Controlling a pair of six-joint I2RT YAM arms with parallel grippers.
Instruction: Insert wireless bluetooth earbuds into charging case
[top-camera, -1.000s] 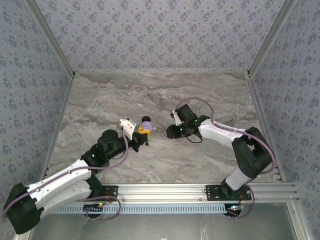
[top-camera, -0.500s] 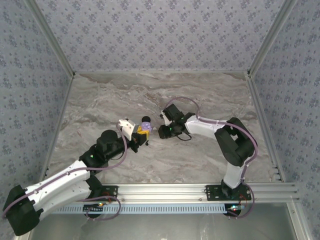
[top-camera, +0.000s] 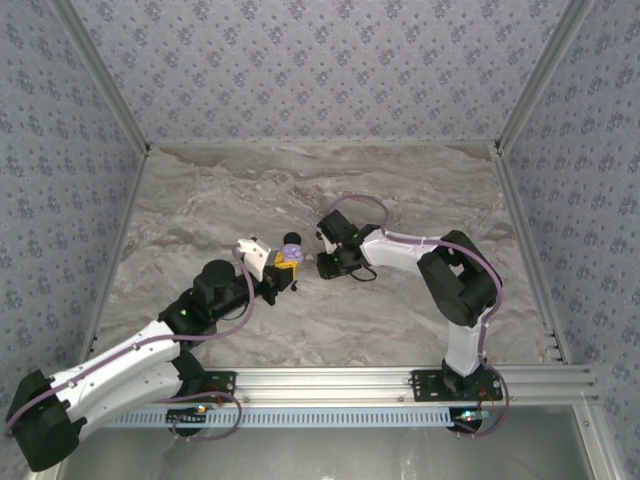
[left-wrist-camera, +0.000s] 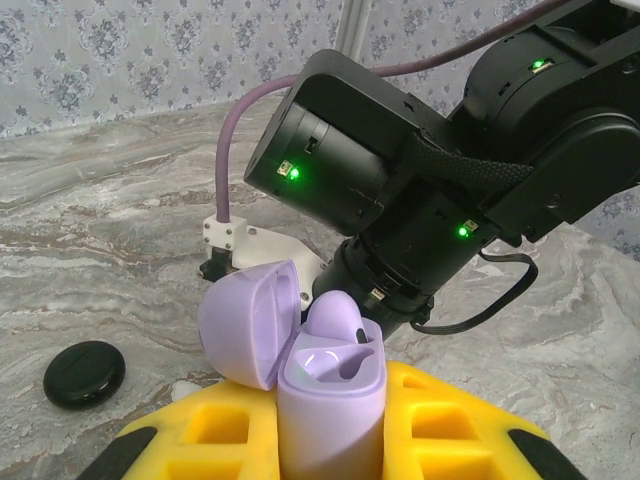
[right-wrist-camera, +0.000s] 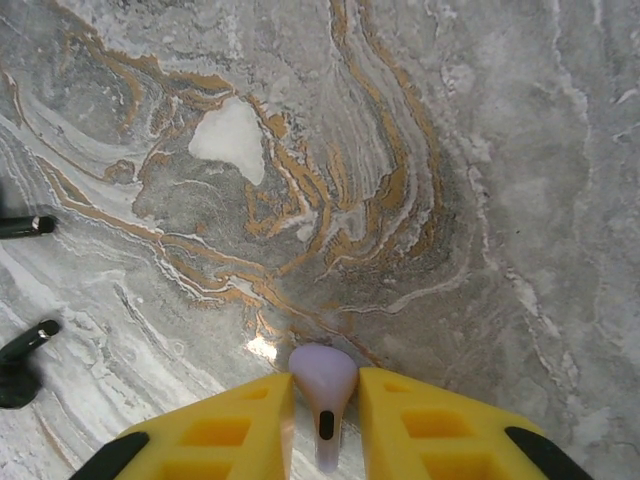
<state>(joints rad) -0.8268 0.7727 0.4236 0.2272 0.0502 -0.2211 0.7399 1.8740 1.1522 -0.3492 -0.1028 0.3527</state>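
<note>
The lilac earbud (right-wrist-camera: 322, 372) is between the 2 closing yellow fingers (right-wrist-camera: 240, 420) of the right gripper (right-wrist-camera: 324, 390). It lies on the marble table (right-wrist-camera: 450, 150), near the open lilac charging case (left-wrist-camera: 330, 430), which the left gripper (left-wrist-camera: 328, 400) clamps upright. The fingers may catch only a slim part of the bud (its head pokes out), so it could twist or pop free. A skewed approach could jam against the lid (left-wrist-camera: 250, 325) or tilt the case. The bud's lower end is cut off. I cannot tell whether the dome (left-wrist-camera: 335, 318) rising from the case is a seated bud.
</note>
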